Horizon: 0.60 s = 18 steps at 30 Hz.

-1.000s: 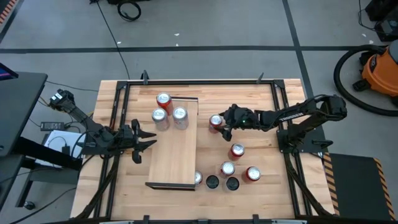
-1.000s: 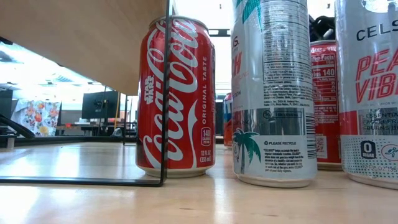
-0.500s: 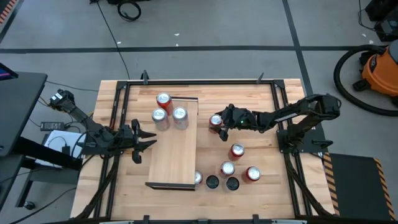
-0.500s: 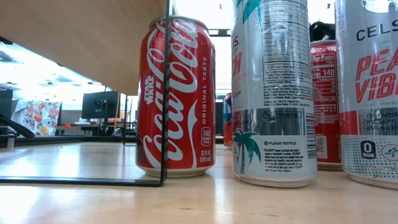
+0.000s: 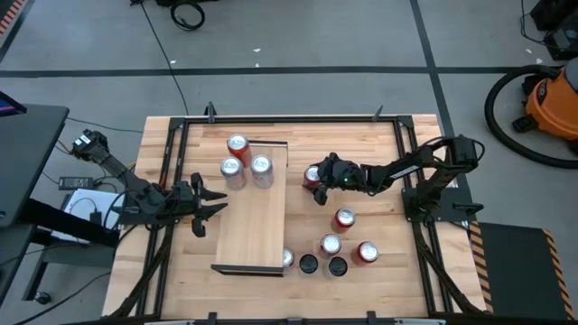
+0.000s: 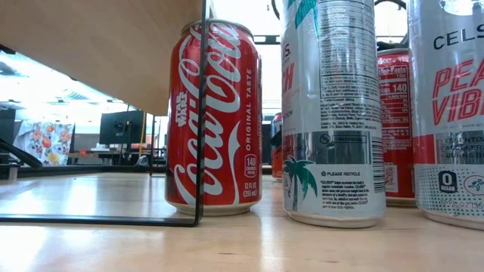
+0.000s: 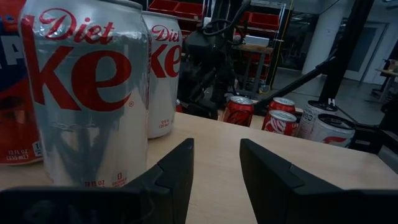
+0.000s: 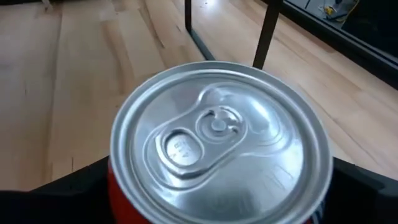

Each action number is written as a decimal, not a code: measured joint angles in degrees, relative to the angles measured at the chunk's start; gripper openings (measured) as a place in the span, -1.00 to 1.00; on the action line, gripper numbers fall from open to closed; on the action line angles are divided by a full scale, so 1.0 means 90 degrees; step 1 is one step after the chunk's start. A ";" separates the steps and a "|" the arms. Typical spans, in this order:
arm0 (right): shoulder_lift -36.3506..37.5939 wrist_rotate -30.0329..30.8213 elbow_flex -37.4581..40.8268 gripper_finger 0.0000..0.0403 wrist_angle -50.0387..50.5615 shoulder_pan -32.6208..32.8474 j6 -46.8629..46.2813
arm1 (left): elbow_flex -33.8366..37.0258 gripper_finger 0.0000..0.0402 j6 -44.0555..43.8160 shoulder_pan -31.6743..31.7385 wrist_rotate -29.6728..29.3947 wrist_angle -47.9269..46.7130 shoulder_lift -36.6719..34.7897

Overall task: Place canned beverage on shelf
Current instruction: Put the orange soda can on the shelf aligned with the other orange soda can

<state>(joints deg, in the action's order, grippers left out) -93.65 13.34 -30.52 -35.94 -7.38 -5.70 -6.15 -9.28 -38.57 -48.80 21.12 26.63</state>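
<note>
The shelf (image 5: 252, 212) is a long pale plywood board on a black wire frame, left of the table's middle. One red can (image 5: 237, 144) and two silver Diet Coke cans (image 5: 232, 171) (image 5: 261, 166) stand at its far end. My right gripper (image 5: 317, 178) is open at a red can (image 5: 312, 173) that stands upright on the tabletop right of the shelf. Its fingers (image 8: 84, 186) (image 8: 357, 183) stand at either side of the can's silver top (image 8: 217, 140). My left gripper (image 5: 206, 207) is partly shut and empty at the shelf's left edge, facing the Diet Coke cans (image 7: 87, 93). My right gripper has a finger at each side of the red can, just below its top rim (image 8: 124, 174), slanting down from the table's right. I cannot tell whether the fingers touch it. The can stands upright on the tabletop.
Several more cans stand near the right front: red ones (image 5: 344, 218) (image 5: 367, 252) (image 5: 330, 244), dark-topped ones (image 5: 309, 264) (image 5: 337, 266), and a Coca-Cola can (image 6: 215, 117) at the shelf's near right corner. Black frame rails (image 5: 404, 149) edge the table.
My right gripper has moved toward the table's left, up to the red can, so that its fingers now stand around it. The can has stayed in place. My left arm has kept still.
</note>
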 joint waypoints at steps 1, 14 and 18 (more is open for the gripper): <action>0.0000 -0.0051 0.0000 0.89 0.0001 -0.0014 0.0072 | 0.0000 -0.31 0.0000 0.0000 0.0000 0.0000 0.0000; 0.0005 -0.2200 0.0000 0.52 0.0044 -0.0970 0.0729 | 0.0000 -0.31 0.0000 0.0000 0.0000 0.0000 0.0000; 0.0009 -0.2724 -0.0119 0.52 0.0169 -0.1199 0.0851 | 0.0001 -0.31 0.0000 0.0000 0.0000 0.0000 0.0000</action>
<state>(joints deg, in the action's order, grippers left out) -93.57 -11.17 -31.59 -34.42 -18.16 1.96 -6.15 -9.28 -38.57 -48.80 21.12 26.63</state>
